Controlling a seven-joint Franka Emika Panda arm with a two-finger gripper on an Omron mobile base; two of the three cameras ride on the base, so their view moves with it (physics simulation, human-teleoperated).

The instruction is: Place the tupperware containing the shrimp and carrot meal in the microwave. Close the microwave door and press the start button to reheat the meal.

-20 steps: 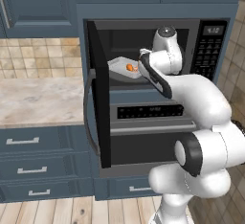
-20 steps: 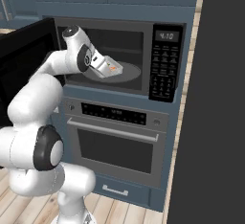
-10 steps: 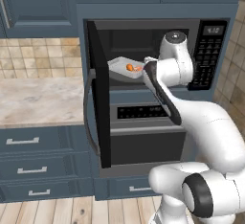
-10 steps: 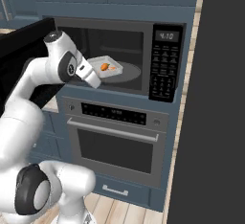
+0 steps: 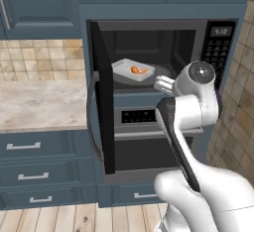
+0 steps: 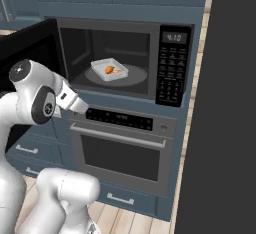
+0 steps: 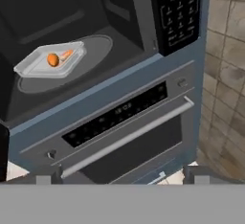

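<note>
The tupperware (image 5: 133,70) (image 6: 109,70) (image 7: 51,61) rests level on the grey turntable (image 6: 131,75) inside the microwave (image 5: 149,37). The orange shrimp and carrot pieces (image 7: 54,59) lie in it. The microwave door (image 5: 101,108) (image 6: 29,49) stands swung open to the left. My gripper (image 5: 160,83) (image 6: 81,108) (image 7: 118,180) is outside the cavity, below its front lip and apart from the tray. It is open with nothing in it, its fingertips (image 7: 43,180) wide apart. The keypad panel (image 5: 218,51) (image 6: 172,70) (image 7: 178,12) is right of the cavity.
An oven (image 6: 120,148) with a horizontal bar handle (image 7: 129,138) sits right under the microwave. A stone counter (image 5: 39,104) over drawers lies left of the open door. A dark tall panel (image 6: 225,128) stands at the right, beside a tiled wall (image 7: 225,74).
My gripper has let go of the tupperware, leaving it on the turntable. The arm has pulled back out of the microwave and dropped below the cavity's front edge.
</note>
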